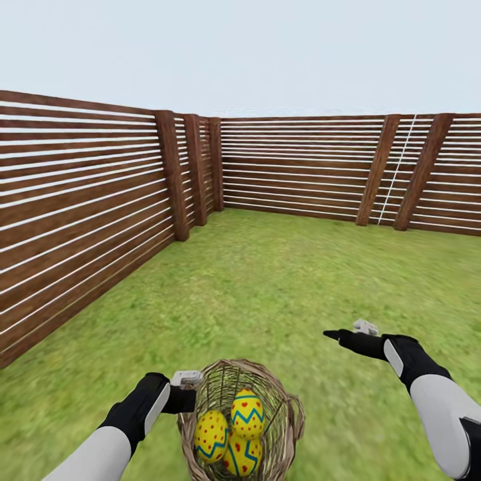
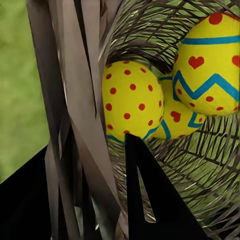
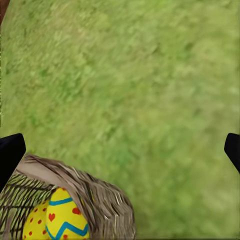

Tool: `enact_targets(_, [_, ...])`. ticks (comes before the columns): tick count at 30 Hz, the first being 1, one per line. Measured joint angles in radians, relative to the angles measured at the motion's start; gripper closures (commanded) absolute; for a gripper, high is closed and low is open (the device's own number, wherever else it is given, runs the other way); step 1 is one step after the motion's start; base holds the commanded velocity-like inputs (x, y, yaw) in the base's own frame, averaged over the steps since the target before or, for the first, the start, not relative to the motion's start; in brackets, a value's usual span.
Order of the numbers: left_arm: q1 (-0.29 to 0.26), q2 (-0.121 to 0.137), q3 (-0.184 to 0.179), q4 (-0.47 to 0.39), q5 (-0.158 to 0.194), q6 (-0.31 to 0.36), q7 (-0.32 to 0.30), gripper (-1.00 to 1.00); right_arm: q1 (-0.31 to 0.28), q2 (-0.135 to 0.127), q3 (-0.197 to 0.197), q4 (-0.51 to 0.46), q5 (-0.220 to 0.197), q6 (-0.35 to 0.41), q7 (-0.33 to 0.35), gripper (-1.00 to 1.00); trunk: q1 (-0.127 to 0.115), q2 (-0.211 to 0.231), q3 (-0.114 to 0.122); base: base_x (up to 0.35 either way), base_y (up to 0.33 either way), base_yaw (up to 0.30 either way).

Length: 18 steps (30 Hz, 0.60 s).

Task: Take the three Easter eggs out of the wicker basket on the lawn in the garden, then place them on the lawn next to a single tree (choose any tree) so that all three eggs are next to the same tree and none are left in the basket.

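Yellow Easter eggs (image 1: 230, 431), three of them with red dots and blue zigzag bands, lie bunched together inside the wicker basket (image 1: 286, 417); one sits on top of the other two, all touching; the basket itself appears lifted off the lawn (image 1: 267, 287), tilted a little, close under the head camera. At the basket's left rim is the left gripper (image 1: 189, 394); its left wrist view shows one dark finger (image 2: 150, 200) inside the basket just below the dotted egg (image 2: 131, 100), the other finger outside the woven wall (image 2: 75, 120), so the jaws are clamped across the wicker rim. Right of the basket and apart from it, the right gripper (image 1: 332, 334) hangs over bare grass; in the right wrist view its two fingertips (image 3: 10, 152) stand far apart at the picture's edges, spread wide and holding nothing, with the basket's rim (image 3: 85, 192) and an egg (image 3: 62, 220) near one of them. Beyond the basket the grass runs to a brown slatted wooden fence (image 1: 80, 214); the fence closes the corner behind the basket and continues along its left.
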Motion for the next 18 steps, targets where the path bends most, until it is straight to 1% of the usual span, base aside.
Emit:
enact_targets(8, [0.0,0.0,0.0,0.0,0.001,0.0,0.0,1.0,0.006,0.0,0.0,0.028,-0.001,-0.003,-0.003,-1.0,-0.031,0.056,0.025,0.0,0.0,0.0])
enact_targets(9, [0.006,-0.003,0.005,0.006,0.0,-0.006,0.001,1.0,0.011,-0.005,0.006,0.033,0.005,-0.005,-0.009,-1.0,-0.031,0.056,0.025,0.0,0.0,0.0])
enact_targets(10, [0.012,-0.005,0.002,0.013,-0.002,-0.012,0.001,1.0,0.017,-0.009,0.012,0.039,0.011,-0.004,-0.013,-1.0,-0.031,0.056,0.025,0.0,0.0,0.0])
enact_targets(18, [0.061,-0.006,0.0,0.059,-0.024,-0.054,0.005,1.0,0.063,-0.006,0.059,0.085,0.059,-0.01,-0.015,-1.0,-0.031,0.056,0.025,0.0,0.0,0.0])
